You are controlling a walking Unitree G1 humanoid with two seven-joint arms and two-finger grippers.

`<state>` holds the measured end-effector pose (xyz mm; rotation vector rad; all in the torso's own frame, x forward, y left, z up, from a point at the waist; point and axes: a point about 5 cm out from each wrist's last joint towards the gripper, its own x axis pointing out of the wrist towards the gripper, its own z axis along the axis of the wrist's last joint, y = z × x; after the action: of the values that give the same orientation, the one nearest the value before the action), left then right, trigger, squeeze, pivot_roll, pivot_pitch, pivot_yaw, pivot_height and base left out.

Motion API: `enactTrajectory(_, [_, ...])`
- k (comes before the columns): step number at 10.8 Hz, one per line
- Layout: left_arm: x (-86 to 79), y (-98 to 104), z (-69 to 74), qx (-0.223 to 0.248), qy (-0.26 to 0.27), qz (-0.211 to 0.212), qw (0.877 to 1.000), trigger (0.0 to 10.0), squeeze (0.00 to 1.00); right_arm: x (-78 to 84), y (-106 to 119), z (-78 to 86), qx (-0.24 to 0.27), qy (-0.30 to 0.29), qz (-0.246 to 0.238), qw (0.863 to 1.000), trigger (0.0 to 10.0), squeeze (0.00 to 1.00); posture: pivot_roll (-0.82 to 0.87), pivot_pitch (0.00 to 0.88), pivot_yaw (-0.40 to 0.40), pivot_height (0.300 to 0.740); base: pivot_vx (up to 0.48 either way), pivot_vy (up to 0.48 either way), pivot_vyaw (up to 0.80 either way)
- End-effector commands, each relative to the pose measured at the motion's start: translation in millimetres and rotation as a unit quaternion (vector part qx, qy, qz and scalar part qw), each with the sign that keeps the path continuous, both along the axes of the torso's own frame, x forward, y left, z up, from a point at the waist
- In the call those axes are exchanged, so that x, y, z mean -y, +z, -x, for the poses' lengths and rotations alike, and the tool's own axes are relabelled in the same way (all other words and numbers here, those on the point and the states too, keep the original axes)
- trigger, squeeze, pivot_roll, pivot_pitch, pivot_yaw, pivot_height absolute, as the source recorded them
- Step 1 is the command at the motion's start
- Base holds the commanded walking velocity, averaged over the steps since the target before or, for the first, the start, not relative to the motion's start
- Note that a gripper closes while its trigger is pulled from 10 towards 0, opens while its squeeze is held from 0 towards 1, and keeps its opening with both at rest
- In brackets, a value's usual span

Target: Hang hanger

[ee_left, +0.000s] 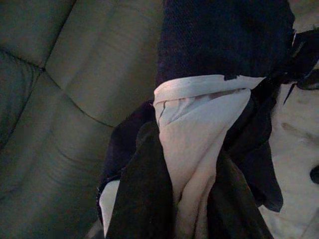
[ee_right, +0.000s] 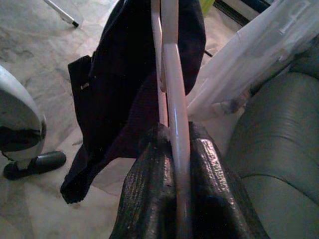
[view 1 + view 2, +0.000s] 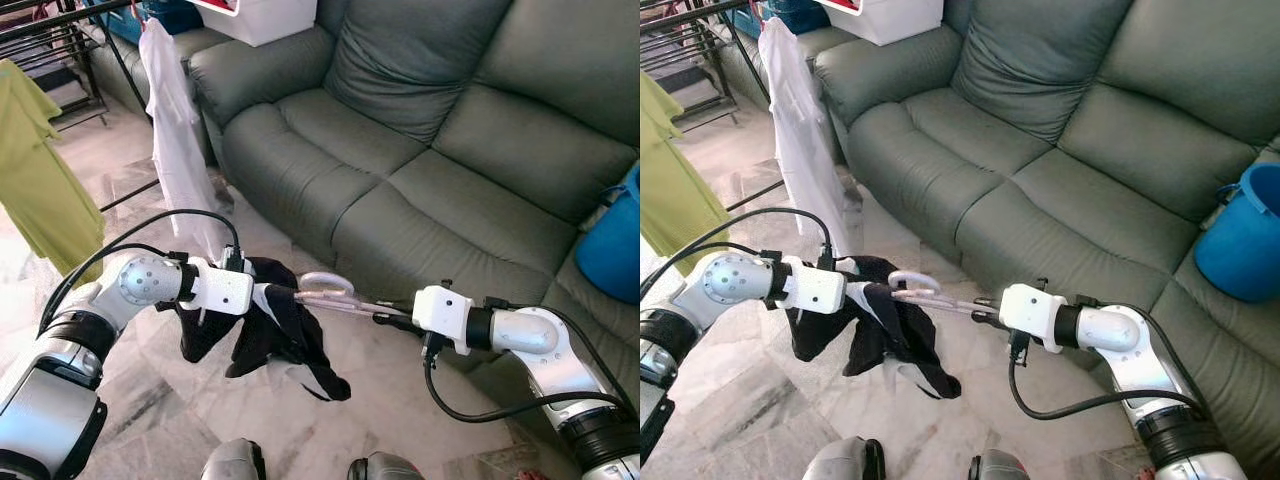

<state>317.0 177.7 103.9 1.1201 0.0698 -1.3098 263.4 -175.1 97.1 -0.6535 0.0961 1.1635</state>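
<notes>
Right gripper (image 2: 177, 164) clamped on pale hanger (image 3: 330, 293), held level before grey sofa (image 3: 420, 150). Left gripper (image 3: 262, 296) buried in black garment (image 3: 270, 330) draped over hanger; finger state cannot be told.

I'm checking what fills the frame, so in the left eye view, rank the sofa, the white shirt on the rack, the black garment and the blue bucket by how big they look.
Largest to smallest:
1. sofa
2. white shirt
3. black garment
4. blue bucket, cut off by the frame edge

The shirt and garment look close, and the garment is nearer the camera, so that order is unsure.

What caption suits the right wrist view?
Right gripper clamps the pale hanger, a black garment draped on its far end.
</notes>
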Motion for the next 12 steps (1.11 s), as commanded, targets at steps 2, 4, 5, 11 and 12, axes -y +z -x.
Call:
enactTrajectory(2, [4.1,3,-1.8,0.001,0.0,0.014,1.0,0.0,0.0,-1.8,9,-6.0,0.027,0.003,-0.007,1.0,10.0,0.0,-0.08,0.055,-0.046,0.74,0.0,0.0,0.0])
enactTrajectory(4, [0.8,1,-3.8,-0.013,0.042,0.051,0.998,0.0,0.0,0.8,8,-7.7,0.018,0.002,-0.003,1.0,10.0,1.0,-0.08,0.06,-0.051,0.74,0.0,0.0,0.0])
enactTrajectory(5, [-3.9,-3,-2.9,-0.022,0.058,0.046,0.997,0.0,0.0,3.5,9,-10.3,0.023,-0.001,0.006,1.0,10.0,1.0,-0.08,0.059,-0.051,0.74,0.0,0.0,0.0])
enactTrajectory(11, [-33.7,-27,4.8,-0.052,0.221,0.106,0.968,0.0,0.0,29.9,71,-54.7,0.038,-0.111,-0.123,0.985,10.0,1.0,-0.07,0.061,-0.058,0.74,0.0,0.0,0.0])
enactTrajectory(12, [-37.7,-27,2.5,-0.048,0.253,0.12,0.959,0.0,0.0,29.8,81,-59.6,0.049,-0.133,-0.16,0.977,10.0,1.0,-0.07,0.064,-0.054,0.74,0.0,0.0,0.0])
